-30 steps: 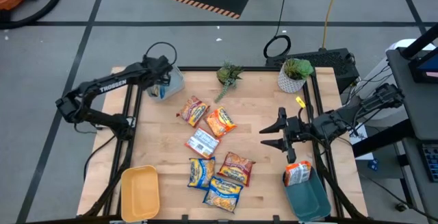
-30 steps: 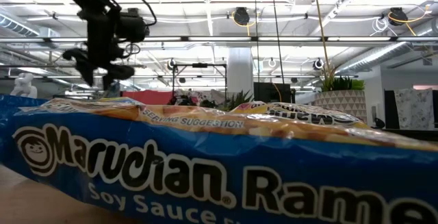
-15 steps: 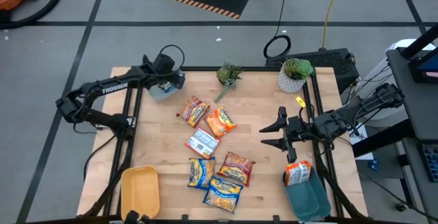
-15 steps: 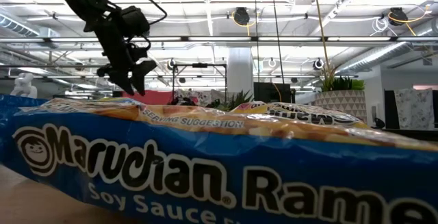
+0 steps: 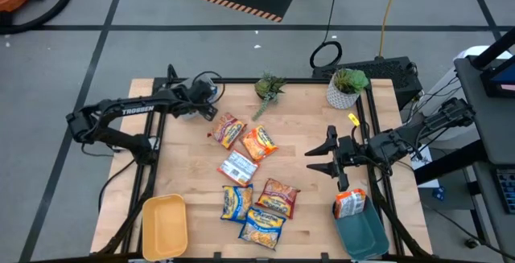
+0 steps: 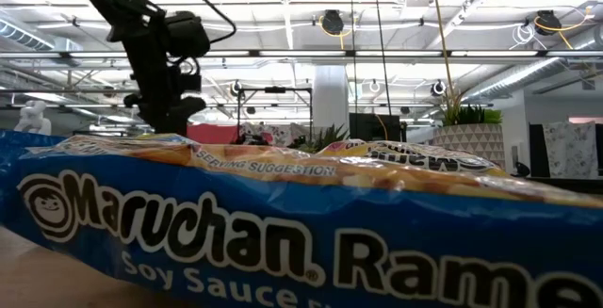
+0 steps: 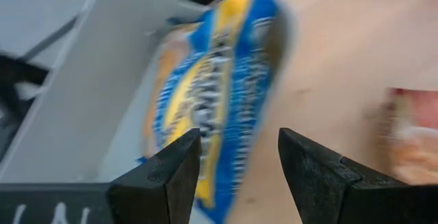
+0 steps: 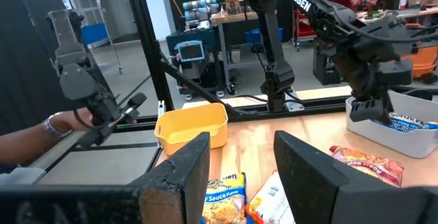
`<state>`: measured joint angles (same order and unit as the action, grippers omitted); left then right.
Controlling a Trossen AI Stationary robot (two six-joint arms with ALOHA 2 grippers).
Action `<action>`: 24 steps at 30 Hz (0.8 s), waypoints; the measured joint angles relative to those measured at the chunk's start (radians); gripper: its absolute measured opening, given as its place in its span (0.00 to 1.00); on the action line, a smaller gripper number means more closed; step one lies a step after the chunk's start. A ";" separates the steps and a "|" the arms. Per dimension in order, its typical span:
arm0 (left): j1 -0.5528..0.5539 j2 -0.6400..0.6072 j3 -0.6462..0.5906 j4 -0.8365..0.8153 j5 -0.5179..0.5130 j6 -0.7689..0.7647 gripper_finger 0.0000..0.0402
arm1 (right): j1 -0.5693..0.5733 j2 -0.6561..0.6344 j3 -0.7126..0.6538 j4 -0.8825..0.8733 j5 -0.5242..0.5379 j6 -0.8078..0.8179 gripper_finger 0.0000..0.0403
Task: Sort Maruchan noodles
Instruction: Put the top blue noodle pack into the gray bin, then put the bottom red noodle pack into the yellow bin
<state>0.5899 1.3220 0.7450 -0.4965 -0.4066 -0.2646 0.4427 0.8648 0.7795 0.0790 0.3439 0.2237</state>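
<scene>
Six Maruchan noodle packets lie flat mid-table: orange and red ones (image 5: 228, 129) (image 5: 258, 142), a white one (image 5: 238, 167), and three toward the near edge (image 5: 236, 202) (image 5: 278, 195) (image 5: 262, 224). A blue-and-yellow packet (image 7: 212, 80) lies in the grey bin (image 7: 82, 101) at the far left. Another packet (image 5: 350, 203) stands in the teal bin (image 5: 362, 235). My left gripper (image 5: 211, 107) is open and empty just beside the grey bin; it also shows in its wrist view (image 7: 239, 155). My right gripper (image 5: 322, 157) is open and empty over the table's right part.
A yellow bin (image 5: 165, 224) stands at the near left corner. Two potted plants (image 5: 269, 88) (image 5: 346, 86) stand at the far edge. A blue packet (image 6: 283, 233) fills the low view's foreground. A person's hand (image 8: 68, 121) shows beyond the table's near side.
My left gripper has gone from above the grey bin a little toward the table's right edge and the loose packets, staying open and turning as it went. The packets and my right arm have kept still.
</scene>
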 joint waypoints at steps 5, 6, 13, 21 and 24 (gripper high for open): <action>0.053 0.000 -0.052 0.017 -0.062 -0.026 0.50 | 0.000 0.012 0.000 0.005 0.000 0.000 0.39; 0.064 0.000 -0.065 0.030 -0.063 -0.026 0.50 | 0.000 0.015 0.000 0.008 0.000 0.000 0.39; 0.088 0.000 -0.096 0.066 0.012 -0.023 0.50 | 0.000 0.019 0.000 0.014 0.000 -0.003 0.39; -0.009 -0.118 -0.025 -0.004 0.021 -0.063 0.50 | 0.000 0.019 0.000 0.014 0.008 -0.018 0.39; -0.077 -0.200 -0.019 -0.004 0.052 -0.068 0.50 | -0.001 0.022 0.000 0.008 0.026 -0.027 0.39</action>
<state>0.5134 1.1219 0.7258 -0.5005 -0.3549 -0.3329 0.4417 0.8865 0.7795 0.0870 0.3704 0.1963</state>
